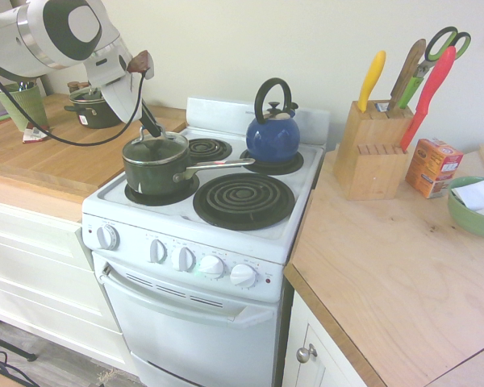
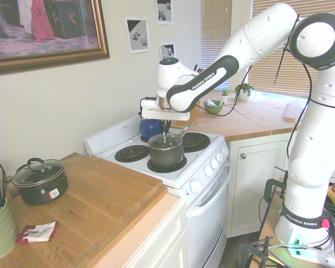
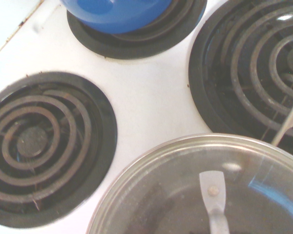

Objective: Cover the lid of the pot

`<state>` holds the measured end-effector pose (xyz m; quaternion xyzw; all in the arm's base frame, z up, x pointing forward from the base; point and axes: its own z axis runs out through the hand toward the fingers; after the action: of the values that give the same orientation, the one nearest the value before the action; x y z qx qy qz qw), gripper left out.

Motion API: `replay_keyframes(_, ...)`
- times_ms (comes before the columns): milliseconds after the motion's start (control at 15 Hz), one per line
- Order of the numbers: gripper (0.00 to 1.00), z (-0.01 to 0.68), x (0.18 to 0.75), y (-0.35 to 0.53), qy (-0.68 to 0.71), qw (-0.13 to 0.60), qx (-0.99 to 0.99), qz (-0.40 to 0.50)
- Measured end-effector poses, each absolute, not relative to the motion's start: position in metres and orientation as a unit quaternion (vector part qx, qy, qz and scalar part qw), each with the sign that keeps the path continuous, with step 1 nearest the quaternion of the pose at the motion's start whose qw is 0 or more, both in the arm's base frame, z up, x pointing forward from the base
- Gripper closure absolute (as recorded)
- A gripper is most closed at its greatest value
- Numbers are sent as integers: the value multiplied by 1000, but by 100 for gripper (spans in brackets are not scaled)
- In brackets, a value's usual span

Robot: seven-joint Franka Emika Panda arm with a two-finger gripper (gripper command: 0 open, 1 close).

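The dark green saucepan (image 1: 156,171) stands on the front left burner, its long silver handle (image 1: 219,166) pointing right toward the kettle. The clear glass lid (image 1: 154,147) with its metal rim rests on the pot's mouth. My gripper (image 1: 152,129) comes down from the upper left, and its dark fingers reach the lid's top knob and look shut on it. From the other side the gripper (image 2: 164,135) stands straight over the pot (image 2: 166,153). The wrist view shows the lid (image 3: 185,195) from close by, with the pot handle (image 3: 292,122) at the right edge.
A blue kettle (image 1: 273,133) sits on the back right burner, close behind the pot handle. A squat two-handled dark pot (image 2: 40,180) stands on the wooden counter (image 2: 100,206). A knife block (image 1: 373,145), a box (image 1: 433,166) and a green bowl (image 1: 473,208) are on the right counter.
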<state>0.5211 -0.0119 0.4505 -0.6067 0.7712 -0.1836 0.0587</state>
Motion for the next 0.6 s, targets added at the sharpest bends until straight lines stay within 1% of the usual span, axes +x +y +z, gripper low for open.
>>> replay_keyframes(333, 100, 442, 518, -4, 764, 54, -617, -184)
replay_keyframes(400, 0, 442, 518, -4, 764, 54, -617, -184)
replay_keyframes(600, 0, 442, 518, -5, 765, 57, -615, -184)
